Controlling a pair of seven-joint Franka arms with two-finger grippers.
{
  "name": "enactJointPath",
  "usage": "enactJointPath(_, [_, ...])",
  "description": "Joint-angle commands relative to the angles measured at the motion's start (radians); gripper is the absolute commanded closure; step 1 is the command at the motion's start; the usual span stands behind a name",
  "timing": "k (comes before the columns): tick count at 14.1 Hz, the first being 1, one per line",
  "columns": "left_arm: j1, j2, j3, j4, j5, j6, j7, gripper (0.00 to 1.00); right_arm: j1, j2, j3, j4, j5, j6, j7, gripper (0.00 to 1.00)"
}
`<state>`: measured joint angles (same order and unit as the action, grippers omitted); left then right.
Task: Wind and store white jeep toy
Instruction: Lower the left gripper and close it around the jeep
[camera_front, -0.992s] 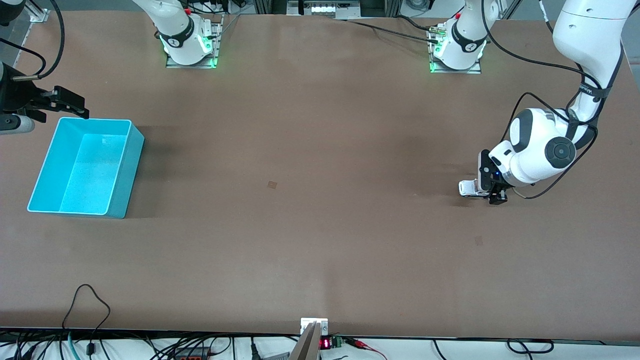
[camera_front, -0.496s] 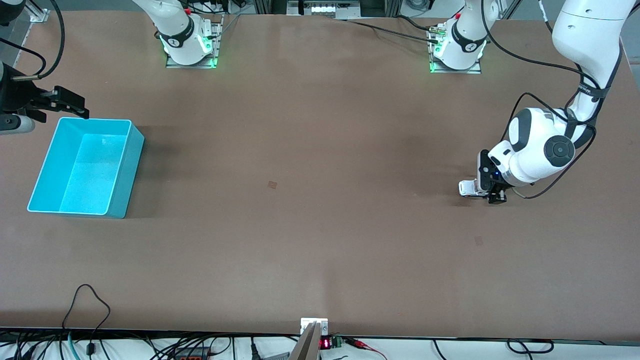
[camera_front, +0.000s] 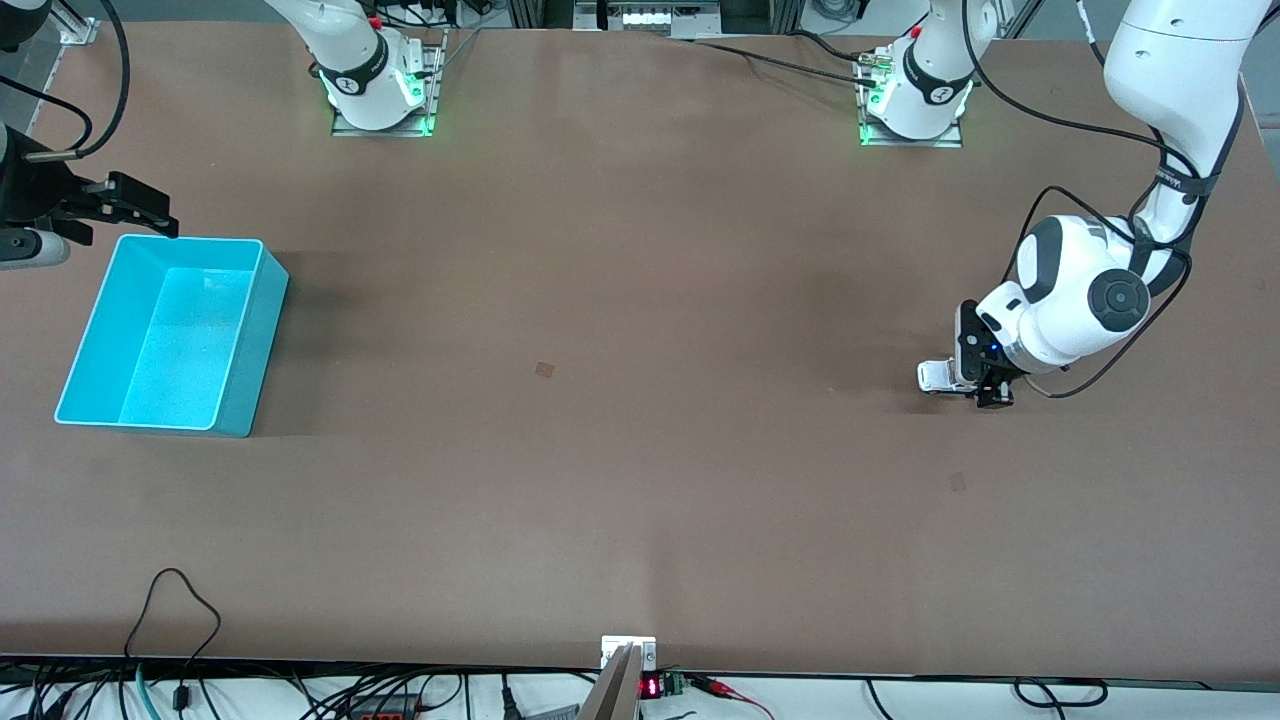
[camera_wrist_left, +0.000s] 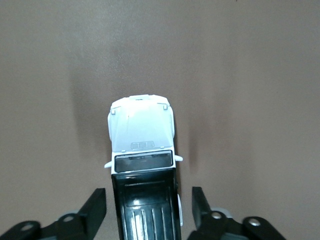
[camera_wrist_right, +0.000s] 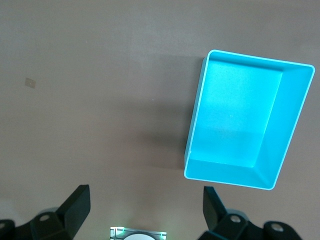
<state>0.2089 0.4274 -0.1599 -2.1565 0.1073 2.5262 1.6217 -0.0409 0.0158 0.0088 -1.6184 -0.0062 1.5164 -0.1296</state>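
Observation:
The white jeep toy (camera_front: 934, 376) stands on the brown table toward the left arm's end, white hood forward and black rear section toward the wrist. My left gripper (camera_front: 978, 388) is down at the table and straddles the jeep's black rear (camera_wrist_left: 145, 205). In the left wrist view my left gripper (camera_wrist_left: 148, 210) is open, and a thin gap shows between each of its fingers (camera_wrist_left: 96, 210) and the car's sides. My right gripper (camera_front: 140, 205) waits open and empty over the table beside the cyan bin's (camera_front: 255, 335) edge that is farthest from the front camera.
The cyan bin (camera_wrist_right: 296, 120) is empty and sits toward the right arm's end. Small tape marks (camera_front: 545, 369) lie on the tabletop. Both arm bases (camera_front: 378, 95) stand along the table's edge farthest from the front camera. Cables hang off the nearest edge.
The left arm's wrist has shifted slightly over the jeep. The jeep, the bin and the right arm have stayed in place.

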Motion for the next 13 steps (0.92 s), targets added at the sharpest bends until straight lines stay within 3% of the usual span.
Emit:
enactJointPath(1, [0.01,-0.01,-0.004,-0.019,0.019,0.02,0.014,0.37,0.003,0.004,0.0,0.015,0.009,-0.008,0.01,0.0])
enactJointPath(13, [0.021,-0.004,-0.004,-0.02,0.02,0.029,0.003,0.67,0.003,0.004,0.0,0.015,0.008,-0.007,0.008,0.0])
